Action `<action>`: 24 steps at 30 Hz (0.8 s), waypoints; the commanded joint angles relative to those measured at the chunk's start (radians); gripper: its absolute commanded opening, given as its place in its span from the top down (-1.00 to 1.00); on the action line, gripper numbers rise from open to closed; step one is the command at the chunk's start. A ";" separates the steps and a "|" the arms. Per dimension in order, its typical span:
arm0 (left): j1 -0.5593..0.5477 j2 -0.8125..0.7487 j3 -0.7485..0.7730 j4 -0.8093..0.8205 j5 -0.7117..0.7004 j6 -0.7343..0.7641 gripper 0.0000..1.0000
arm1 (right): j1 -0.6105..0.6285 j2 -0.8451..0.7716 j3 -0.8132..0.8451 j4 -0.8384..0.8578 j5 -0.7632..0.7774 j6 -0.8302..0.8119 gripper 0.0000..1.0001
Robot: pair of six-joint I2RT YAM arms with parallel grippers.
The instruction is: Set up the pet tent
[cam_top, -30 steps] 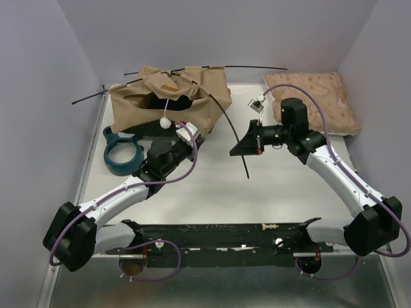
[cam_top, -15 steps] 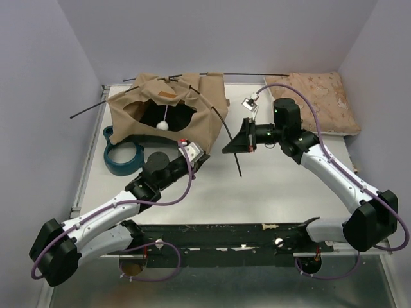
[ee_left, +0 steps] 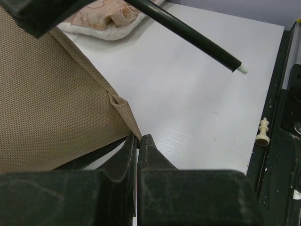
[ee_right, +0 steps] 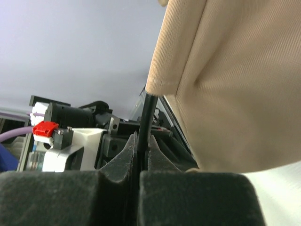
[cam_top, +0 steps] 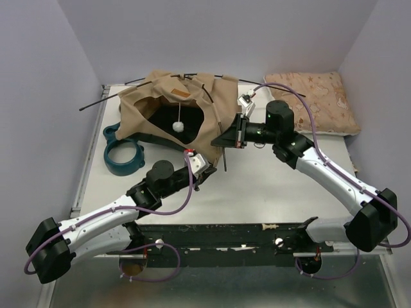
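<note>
The pet tent (cam_top: 144,106) stands at the back left, tan fabric puffed up around a dark opening where a white pom-pom (cam_top: 179,126) hangs. My left gripper (cam_top: 207,165) is at its near right corner, shut on the tan fabric hem (ee_left: 127,115). My right gripper (cam_top: 220,140) is pressed against the tent's right side, shut on a thin black pole (ee_right: 149,113) that comes out of the fabric sleeve (ee_right: 225,70). That pole's white-tipped end (ee_left: 241,69) sticks out over the table. Other poles (cam_top: 103,101) jut out at the back left.
A teal ring-shaped object (cam_top: 123,154) lies left of the tent's front. The pink patterned cushion (cam_top: 318,96) sits at the back right corner. A small pale peg (cam_top: 270,226) rests on the black rail (cam_top: 225,234) near the arm bases.
The tent has risen and shifted right and toward me, its opening wider. My right gripper carried the pole left to the tent's side. My left gripper drew back toward me, holding the corner.
</note>
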 commanded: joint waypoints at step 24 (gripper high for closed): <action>0.067 -0.022 0.022 -0.110 0.018 -0.179 1.00 | 0.031 -0.223 -0.183 -0.034 -0.080 -0.186 0.24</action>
